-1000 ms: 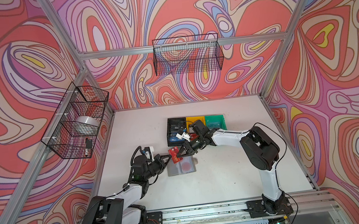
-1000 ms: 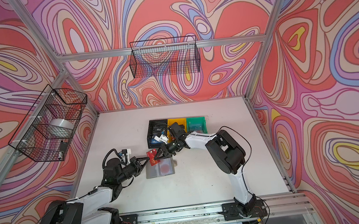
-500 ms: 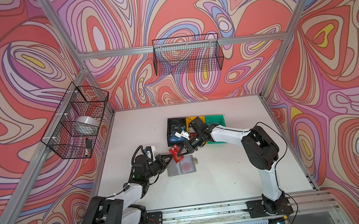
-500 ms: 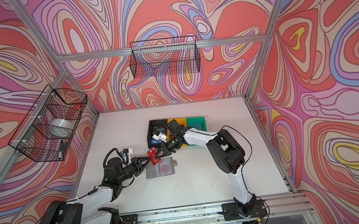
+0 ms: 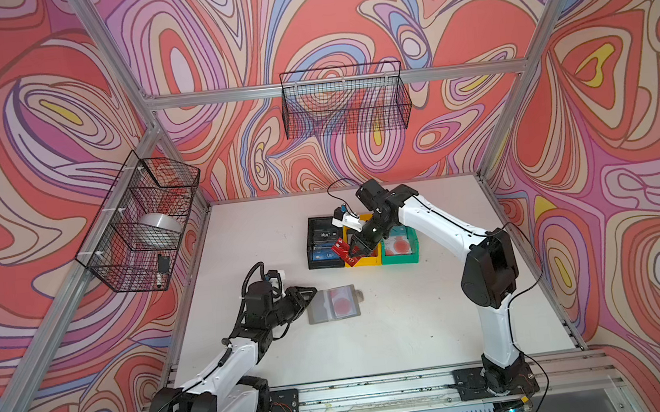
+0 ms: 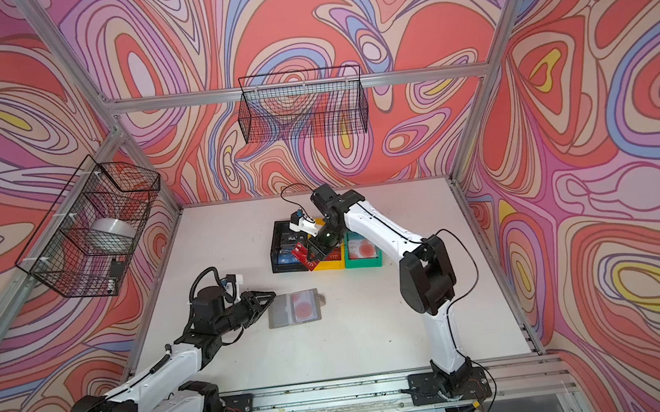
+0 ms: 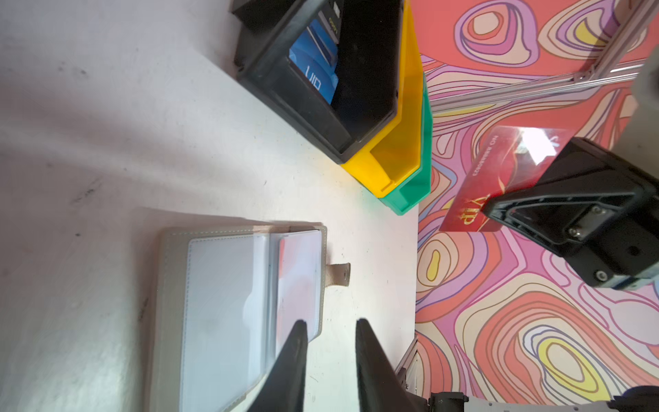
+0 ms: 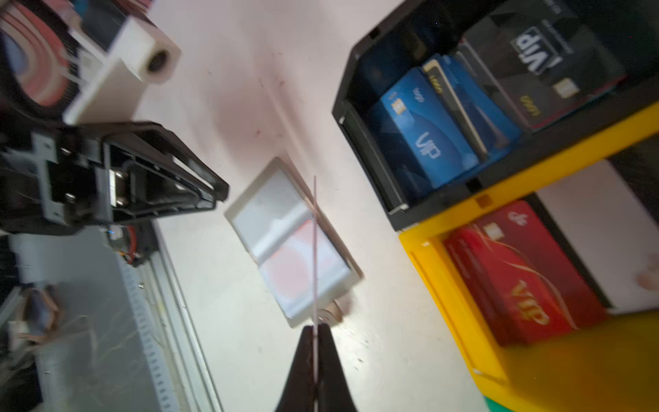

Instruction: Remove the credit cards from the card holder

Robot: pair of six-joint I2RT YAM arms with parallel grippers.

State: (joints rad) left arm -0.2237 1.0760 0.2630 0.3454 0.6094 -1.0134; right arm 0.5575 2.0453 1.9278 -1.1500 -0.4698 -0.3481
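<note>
R hand clamped on red VIP card, raised by yellow bin; L hand slightly parted, empty, at edge of card holder, open flat on table, pale red-circle card in sleeve.

The card holder has a matt, stitched, leather-like cover and clear glossy plastic sleeves. The red card is glossy plastic. The surface is matt and scuffed.

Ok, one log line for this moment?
right gripper: shut on red VIP card, near yellow plastic bin | left gripper: open, beside open grey leather-like card holder | pale red-circle card in sleeve
</note>
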